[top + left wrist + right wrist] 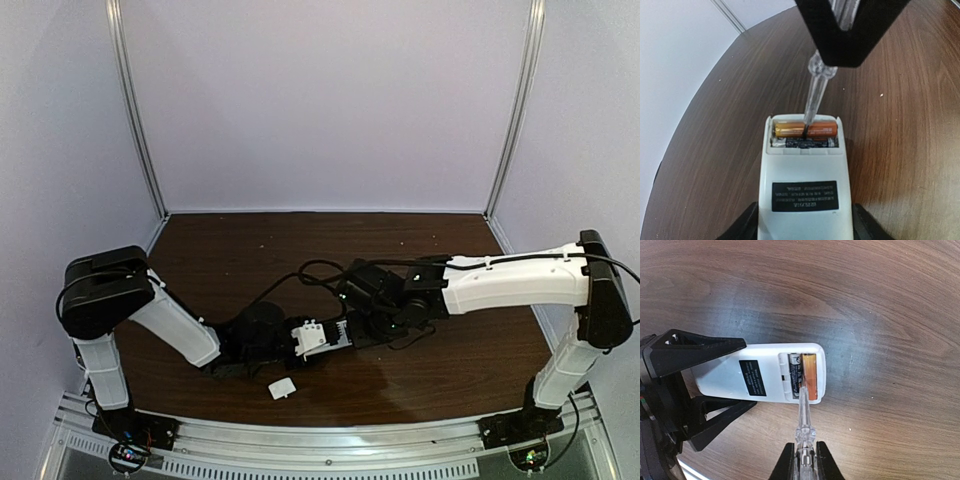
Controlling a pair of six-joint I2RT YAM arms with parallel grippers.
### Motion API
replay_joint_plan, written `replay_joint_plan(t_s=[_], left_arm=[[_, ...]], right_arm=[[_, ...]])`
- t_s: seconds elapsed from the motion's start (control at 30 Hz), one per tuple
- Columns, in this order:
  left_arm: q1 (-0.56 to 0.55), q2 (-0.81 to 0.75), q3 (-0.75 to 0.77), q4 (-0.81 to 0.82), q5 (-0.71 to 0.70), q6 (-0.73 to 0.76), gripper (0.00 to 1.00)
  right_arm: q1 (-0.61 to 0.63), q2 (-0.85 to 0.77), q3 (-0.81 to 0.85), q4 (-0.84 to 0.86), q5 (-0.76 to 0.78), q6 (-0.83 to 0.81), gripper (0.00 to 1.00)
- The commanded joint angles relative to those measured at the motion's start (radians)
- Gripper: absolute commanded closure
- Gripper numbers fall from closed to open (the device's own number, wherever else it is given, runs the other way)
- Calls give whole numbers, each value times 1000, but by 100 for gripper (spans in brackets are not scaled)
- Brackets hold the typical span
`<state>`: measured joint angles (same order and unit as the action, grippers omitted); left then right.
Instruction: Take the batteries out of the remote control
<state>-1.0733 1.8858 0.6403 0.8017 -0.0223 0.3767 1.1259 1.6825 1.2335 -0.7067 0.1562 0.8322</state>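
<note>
Here, both batteries [805, 129], one glossy copper-orange, one dark, sat in the open bay of the smooth white remote control [802, 175], none removed. The left gripper [805, 227] clamped the remote on the dark wood table [450, 380]; the right gripper [804, 462] pinched a clear-shafted screwdriver [802, 415], tip against the orange cylinder. The cover [281, 388] lay nearer.

The left arm [175, 325] folds at its raised elbow and reaches toward 3 o'clock, with the left gripper [300, 342] closed across the sides of the remote control [804, 185]. The right arm [510, 280] stretches level toward 9 o'clock, wrist bent down. The right gripper [805, 462] pinches the screwdriver [802, 415] handle, which points to 12 o'clock in its wrist view.
</note>
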Motion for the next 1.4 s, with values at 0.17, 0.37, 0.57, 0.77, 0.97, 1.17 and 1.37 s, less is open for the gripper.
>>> replay_joint_plan(t_s=[0.17, 0.37, 0.57, 0.77, 0.97, 1.17, 1.37], left_arm=[[0, 10, 25, 84, 22, 13, 100], [4, 12, 17, 94, 75, 18, 100], [10, 16, 17, 90, 89, 20, 100], [13, 25, 22, 87, 97, 18, 100], [31, 29, 21, 85, 142, 8, 100], [55, 31, 18, 77, 186, -1, 100], [77, 36, 17, 71, 233, -10, 100]], right_arm=[[-32, -13, -8, 30, -57, -66, 100], [-85, -58, -92, 108, -151, -90, 100], [-119, -68, -134, 156, -223, -106, 100], [-134, -61, -146, 163, -233, -116, 100], [-156, -71, -173, 186, -268, -136, 100], [-202, -74, -220, 242, -361, -167, 100], [-241, -73, -257, 292, -438, -188, 100]])
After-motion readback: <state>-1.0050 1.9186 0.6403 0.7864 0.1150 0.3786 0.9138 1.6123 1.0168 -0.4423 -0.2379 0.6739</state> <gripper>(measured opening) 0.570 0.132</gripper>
